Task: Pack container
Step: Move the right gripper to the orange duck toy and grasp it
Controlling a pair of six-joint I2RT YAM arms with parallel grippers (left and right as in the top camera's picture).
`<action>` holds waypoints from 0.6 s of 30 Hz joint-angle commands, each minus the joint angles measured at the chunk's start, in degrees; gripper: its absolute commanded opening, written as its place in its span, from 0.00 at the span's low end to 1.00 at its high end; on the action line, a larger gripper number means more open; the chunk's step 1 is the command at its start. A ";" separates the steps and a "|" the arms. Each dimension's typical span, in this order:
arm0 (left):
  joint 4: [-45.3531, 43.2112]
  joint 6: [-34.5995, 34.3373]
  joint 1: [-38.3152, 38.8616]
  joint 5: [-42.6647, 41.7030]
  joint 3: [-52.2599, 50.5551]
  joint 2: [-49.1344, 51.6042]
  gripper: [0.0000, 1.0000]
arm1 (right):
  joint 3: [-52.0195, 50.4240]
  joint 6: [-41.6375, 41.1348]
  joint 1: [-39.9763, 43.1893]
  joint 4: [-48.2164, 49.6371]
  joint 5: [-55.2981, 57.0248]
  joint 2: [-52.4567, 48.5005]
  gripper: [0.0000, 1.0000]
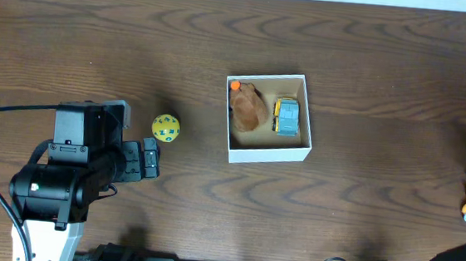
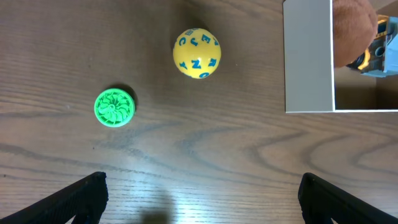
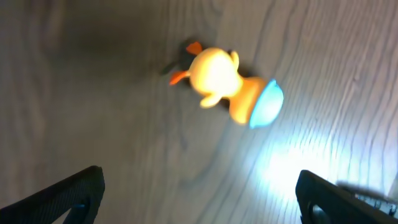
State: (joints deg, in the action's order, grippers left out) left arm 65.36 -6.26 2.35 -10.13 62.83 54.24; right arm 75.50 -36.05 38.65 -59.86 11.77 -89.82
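Left tool (image 2: 202,199) gapes wide, empty — closing off-centre on the ball (image 2: 196,53) could send it rolling across the desk (image 2: 249,155).

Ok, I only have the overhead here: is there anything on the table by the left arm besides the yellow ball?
Observer: Yes. The left wrist view shows a green disc toy lying on the wood near the yellow ball. It does not show overhead.
Operator: Is that arm's gripper open or shut?
Observer: Open. The left gripper has its jaws wide apart and holds nothing.
Operator: The right one is cut off at my frame edge.
Observer: The right gripper is open too. The yellow-orange toy with a blue base lies ahead of it, clear of both jaws.
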 commanded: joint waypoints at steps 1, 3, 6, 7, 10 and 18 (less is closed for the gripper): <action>0.17 -0.70 -0.04 0.26 0.83 0.11 0.98 | -0.37 9.18 1.31 2.49 0.20 -2.97 0.99; 0.17 -0.70 -0.04 0.26 0.83 0.11 0.98 | -0.48 12.33 1.51 4.42 0.94 -4.72 0.99; 0.20 -0.70 -0.02 0.26 0.83 0.11 0.98 | -0.66 16.59 2.03 6.73 0.87 -7.02 0.99; 0.20 -0.70 -0.04 0.26 0.83 0.11 0.98 | -0.81 17.84 2.25 7.41 0.85 -7.85 0.99; 0.17 -0.70 -0.04 0.26 0.83 0.11 0.98 | -1.90 20.04 3.06 9.35 0.76 -10.12 0.99; 0.15 -0.70 -0.04 0.26 0.83 0.11 0.98 | -9.55 21.59 6.67 18.58 -3.93 -14.29 0.99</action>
State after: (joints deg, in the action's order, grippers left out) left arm 65.41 -6.26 2.35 -10.13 62.83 54.24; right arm 67.94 -16.69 43.86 -43.05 9.80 -102.98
